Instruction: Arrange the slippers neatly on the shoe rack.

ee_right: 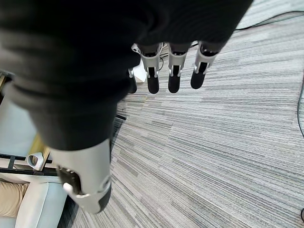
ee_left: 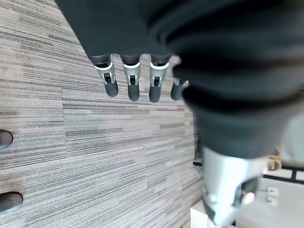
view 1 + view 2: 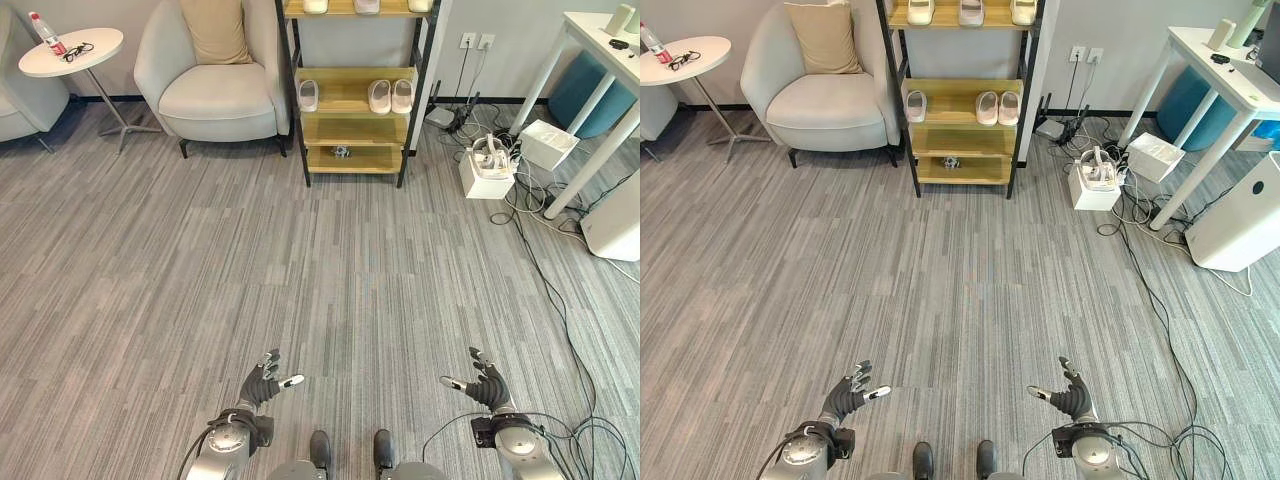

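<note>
Grey striped carpet (image 3: 300,280) lies under both hands. Left hand (image 3: 262,383) and right hand (image 3: 487,385): fingers straight, spread, holding nothing. Slippers (image 3: 390,96) sit on the shoe rack (image 3: 350,120), well ahead of the fingertips.

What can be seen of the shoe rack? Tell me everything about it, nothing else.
The shoe rack stands upright on the grey floor across the room, against the wall beside a pale armchair. It has a dark frame that looks like metal and light shelves that look like wood. The top shelf in view carries pale slippers in a row. The next shelf holds a single slipper at one end and a pair side by side further along. A small dark object sits on a lower shelf.
</note>
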